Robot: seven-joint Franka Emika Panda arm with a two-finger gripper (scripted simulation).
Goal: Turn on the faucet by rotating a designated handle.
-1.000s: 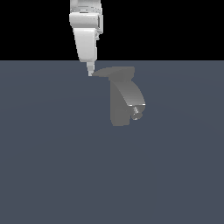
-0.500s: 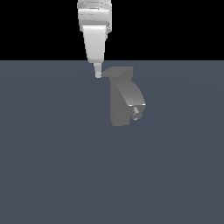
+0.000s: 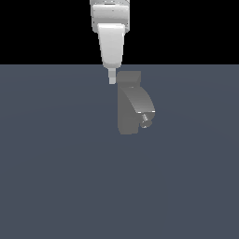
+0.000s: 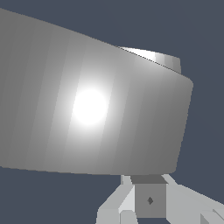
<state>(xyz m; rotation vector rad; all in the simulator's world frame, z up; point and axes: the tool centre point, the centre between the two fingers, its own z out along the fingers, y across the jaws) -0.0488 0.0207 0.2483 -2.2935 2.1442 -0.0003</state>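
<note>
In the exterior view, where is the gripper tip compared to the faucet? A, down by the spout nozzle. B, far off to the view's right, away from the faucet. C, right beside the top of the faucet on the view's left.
C: the gripper hangs down with its tip level with the flat top of the faucet, on the exterior view's left; the nozzle sits lower, on the other side.
</note>
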